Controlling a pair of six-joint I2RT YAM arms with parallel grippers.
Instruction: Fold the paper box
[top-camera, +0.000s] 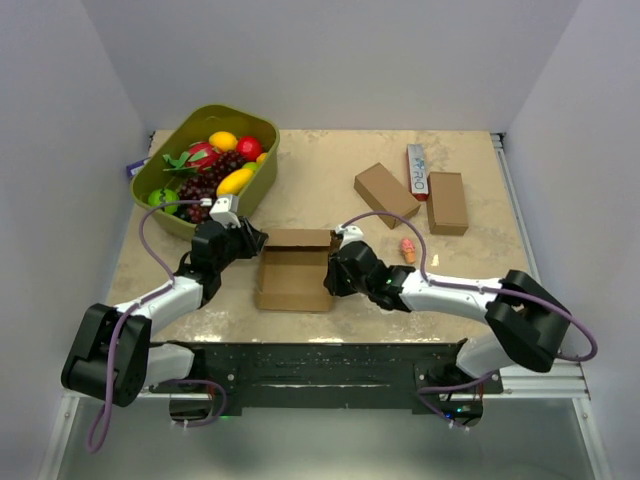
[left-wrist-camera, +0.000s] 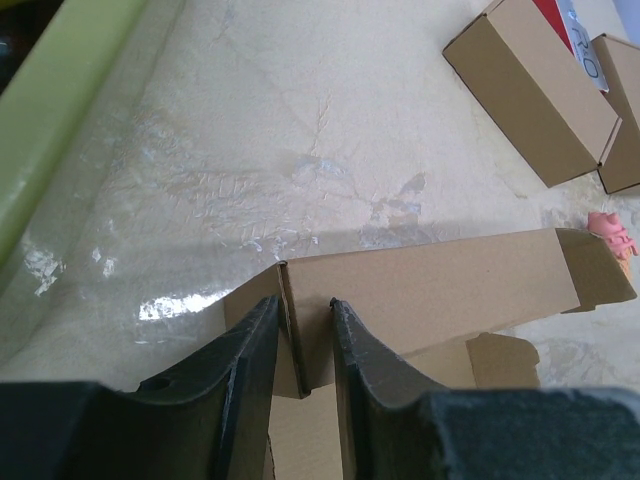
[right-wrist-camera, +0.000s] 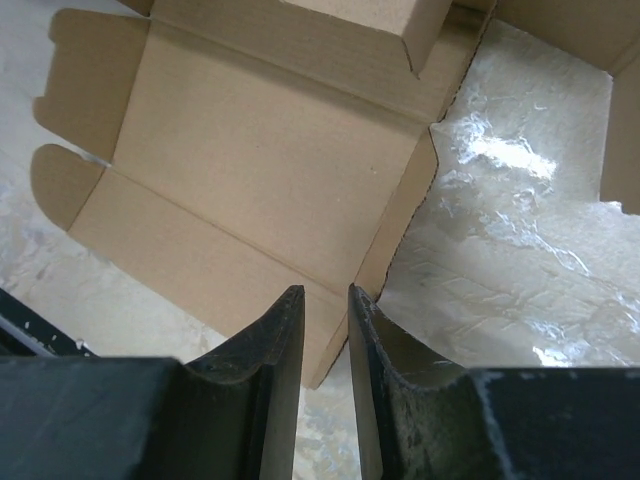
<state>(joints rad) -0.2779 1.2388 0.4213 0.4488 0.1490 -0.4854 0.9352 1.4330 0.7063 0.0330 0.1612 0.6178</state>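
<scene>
Paper box (top-camera: 295, 280) lies half-folded on the desk (top-camera: 330, 180), just right of the fruit basket (top-camera: 270, 150). Left claw (left-wrist-camera: 305, 300) pinches its raised wall; right claw (right-wrist-camera: 325, 290) straddles the opposite flap, grip unclear. Next likely: raising that flap

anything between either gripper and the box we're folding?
Nothing visible. The left gripper's jaws are closed on a wall at the far-left corner of the box. The right gripper's jaws straddle its right edge, grip unclear. The bowl sits off to the far left, not touching the box.
</scene>
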